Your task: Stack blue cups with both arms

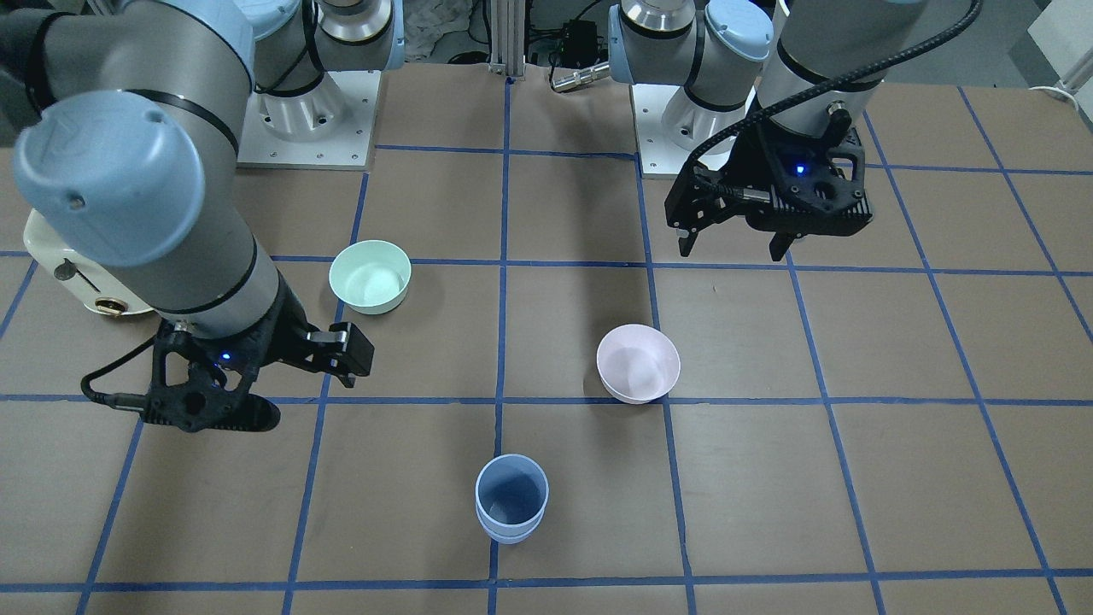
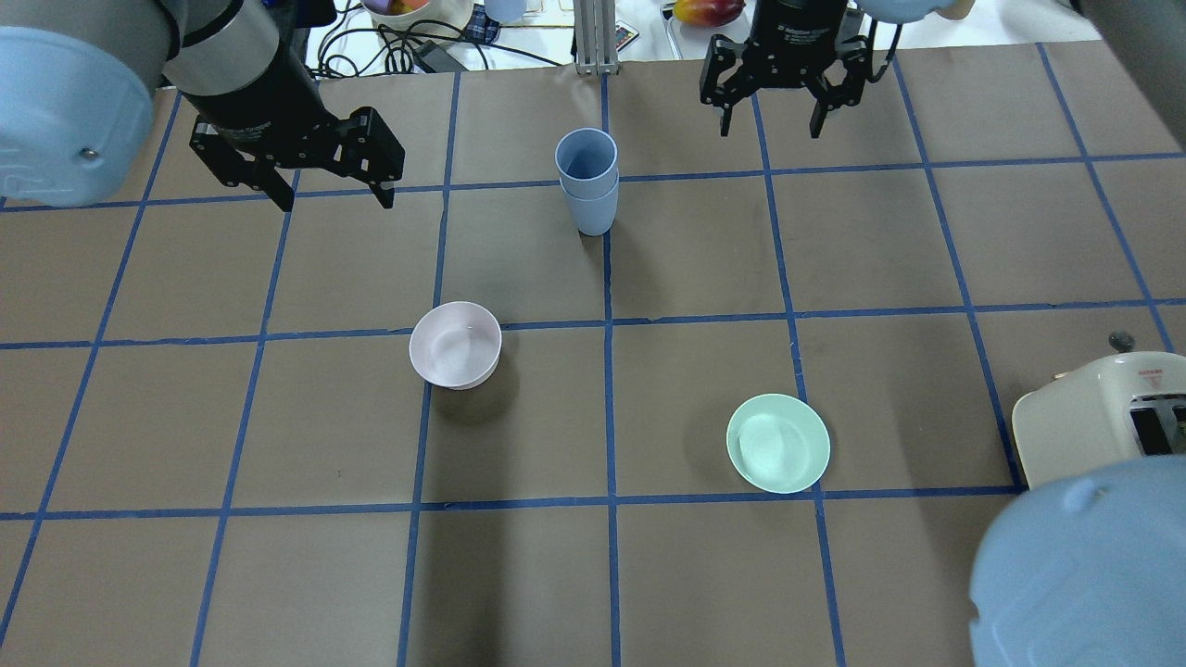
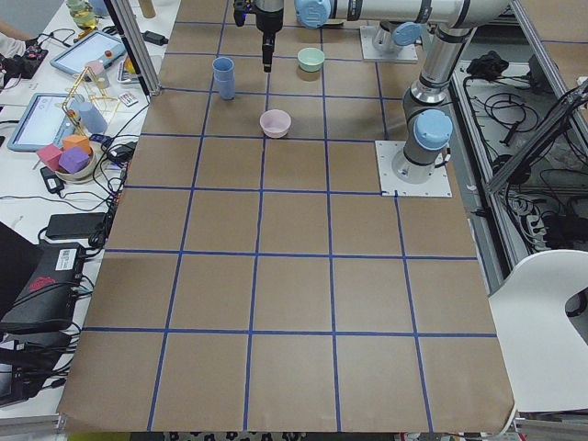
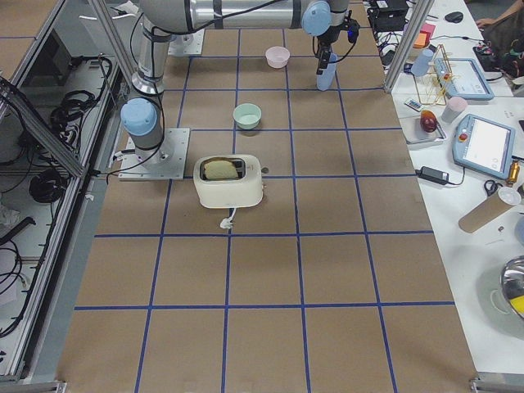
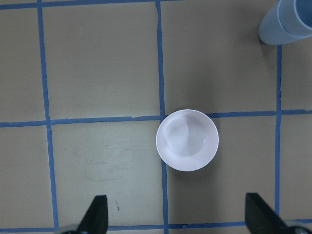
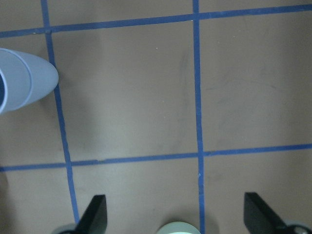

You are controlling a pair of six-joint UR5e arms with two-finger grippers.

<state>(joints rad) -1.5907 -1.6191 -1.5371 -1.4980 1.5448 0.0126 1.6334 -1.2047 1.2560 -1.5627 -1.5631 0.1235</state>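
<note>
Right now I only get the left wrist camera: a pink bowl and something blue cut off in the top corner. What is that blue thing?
Observer: Those are the blue cups, one nested inside the other and standing upright.
Operator: Is a robot hand holding them?
Observer: No. The left gripper and the right gripper both hang open above the table, one on each side of the stack, and neither touches it.
Operator: Is anything else out there besides my pink bowl?
Observer: Yes, a mint green bowl sits on the robot's right half, with a cream toaster further out on that side.
</note>
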